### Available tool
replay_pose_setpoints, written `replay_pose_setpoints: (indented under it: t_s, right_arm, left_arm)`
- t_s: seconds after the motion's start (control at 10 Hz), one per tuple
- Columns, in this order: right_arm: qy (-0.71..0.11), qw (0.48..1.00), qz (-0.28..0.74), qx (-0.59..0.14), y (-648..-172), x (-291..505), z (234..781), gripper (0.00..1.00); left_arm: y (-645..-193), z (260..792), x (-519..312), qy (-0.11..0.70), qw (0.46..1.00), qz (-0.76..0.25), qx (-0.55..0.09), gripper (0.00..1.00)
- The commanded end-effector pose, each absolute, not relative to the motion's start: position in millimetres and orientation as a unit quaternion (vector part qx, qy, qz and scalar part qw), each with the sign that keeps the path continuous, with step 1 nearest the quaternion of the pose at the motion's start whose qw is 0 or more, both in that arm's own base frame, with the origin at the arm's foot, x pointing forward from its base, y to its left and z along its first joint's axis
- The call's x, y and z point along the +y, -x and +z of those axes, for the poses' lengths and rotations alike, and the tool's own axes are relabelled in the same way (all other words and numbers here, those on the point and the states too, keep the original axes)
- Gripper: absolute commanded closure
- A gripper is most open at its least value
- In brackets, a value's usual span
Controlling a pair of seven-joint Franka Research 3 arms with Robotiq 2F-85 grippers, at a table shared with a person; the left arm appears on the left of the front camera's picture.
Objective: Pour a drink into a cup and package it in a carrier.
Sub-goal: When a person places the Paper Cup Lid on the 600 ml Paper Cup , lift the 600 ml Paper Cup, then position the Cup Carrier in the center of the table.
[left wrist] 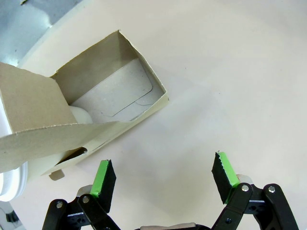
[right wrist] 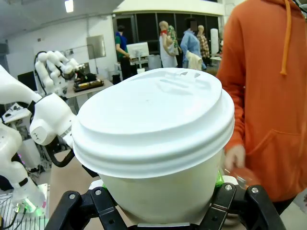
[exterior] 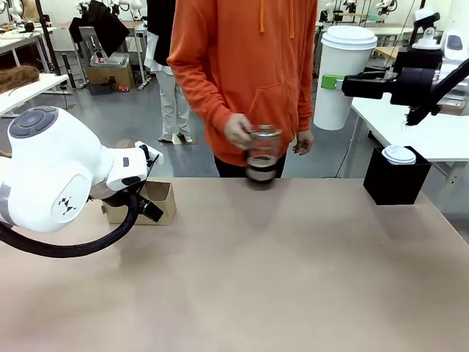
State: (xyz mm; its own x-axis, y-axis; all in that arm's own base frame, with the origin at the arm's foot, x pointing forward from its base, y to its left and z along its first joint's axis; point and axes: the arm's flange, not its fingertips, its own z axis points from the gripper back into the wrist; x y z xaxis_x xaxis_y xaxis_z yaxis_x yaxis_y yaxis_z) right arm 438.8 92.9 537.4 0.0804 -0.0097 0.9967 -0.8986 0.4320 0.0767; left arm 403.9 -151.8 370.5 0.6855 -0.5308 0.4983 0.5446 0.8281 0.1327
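The lidded cup [exterior: 346, 70] sits clamped in the right gripper [exterior: 333, 82] at upper right, so pouring looks done; the left gripper [left wrist: 163, 175] gapes wide beside the carrier [left wrist: 115, 81] at left, and packaging remains.

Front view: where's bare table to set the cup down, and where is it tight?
Widest bare patch: the middle and near side of the table, between the carrier at left and the black box at right. Crowded: the far edge, where the person's hand holds the pitcher, and the left corner around the carrier.
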Motion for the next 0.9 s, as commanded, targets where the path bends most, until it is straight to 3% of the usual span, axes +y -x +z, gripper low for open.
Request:
replay_pose_setpoints:
  t_s: [0.0, 0.8]
  right_arm:
    - [-0.395, 0.617, 0.358, -0.578, -442.0, 94.7, 542.7, 0.2]
    - [-0.395, 0.617, 0.358, -0.578, -442.0, 94.7, 542.7, 0.2]
  left_arm:
    - [-403.6, 370.5, -151.3, 0.014, 0.918, -0.292, -0.267, 0.0]
    - [-403.6, 370.5, -151.3, 0.014, 0.918, -0.292, -0.267, 0.0]
